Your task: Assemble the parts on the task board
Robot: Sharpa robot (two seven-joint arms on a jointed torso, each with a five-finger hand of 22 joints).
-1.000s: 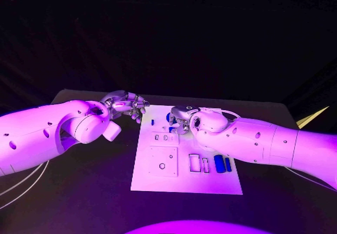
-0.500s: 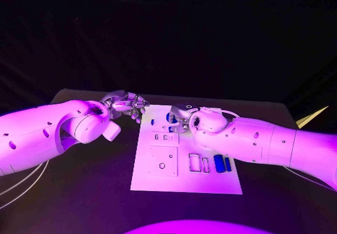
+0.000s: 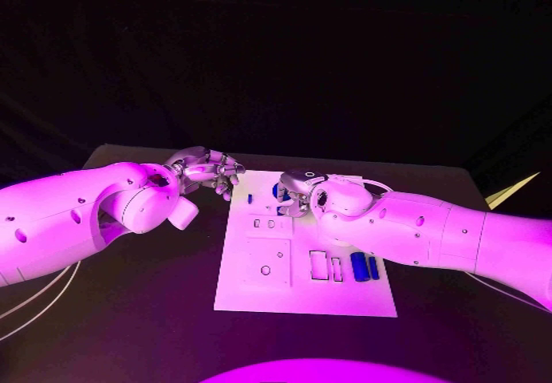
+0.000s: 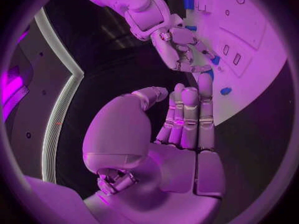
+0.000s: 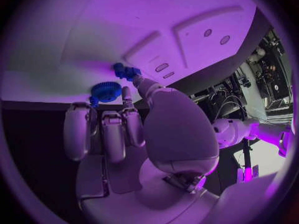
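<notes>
The white task board lies in the middle of the black table. My right hand reaches down onto its far end. There its fingertips touch a blue gear and a small dark blue piece. Whether either is gripped is unclear. The gear stands just left of that hand. My left hand hovers off the board's far left corner, and its fingers lie side by side holding nothing. A small blue part lies on the board beyond them.
Two blue bars lie side by side at the board's right edge, next to two rectangular slots. A raised plate with holes takes up the board's near left. Bare black table surrounds the board.
My left hand's fingers have stayed still just off the board's corner. My right hand has stayed at the gear, shifting only a little.
</notes>
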